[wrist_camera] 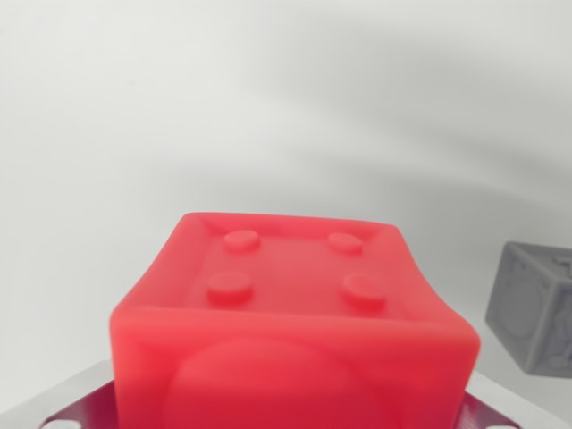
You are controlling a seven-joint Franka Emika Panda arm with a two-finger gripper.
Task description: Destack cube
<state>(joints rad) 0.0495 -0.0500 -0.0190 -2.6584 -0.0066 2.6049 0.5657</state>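
The red cube [290,326] fills the lower middle of the wrist view, very close under the camera, its top face toward us with four round studs in a square and a large shallow disc moulded into the near side. It sits squarely in line with the gripper [286,413], so the thing the arm has to deal with lies straight ahead of it, neither left nor right. Being a cube, it has no long axis to line up with; its faces stand roughly square to the view, with the near face broadside on.

Off at the wrist view's right edge sits a grey cube [534,311], tilted in the picture, well apart from the red one and farther back on the pale desk [179,134]. My guess is that this is the other block of the stack, but nothing here proves it.

Much is hidden. Only slivers of metal [76,400] show at the bottom corners either side of the red cube, probably parts of the gripper, and the fingertips themselves are out of sight. So I cannot tell whether the gripper is spread or pinching the cube. The cube's underside is cut off by the frame, so whether it rests on the desk, on something else, or hangs in the air is not clear. The grey cube is also clipped by the frame edge.
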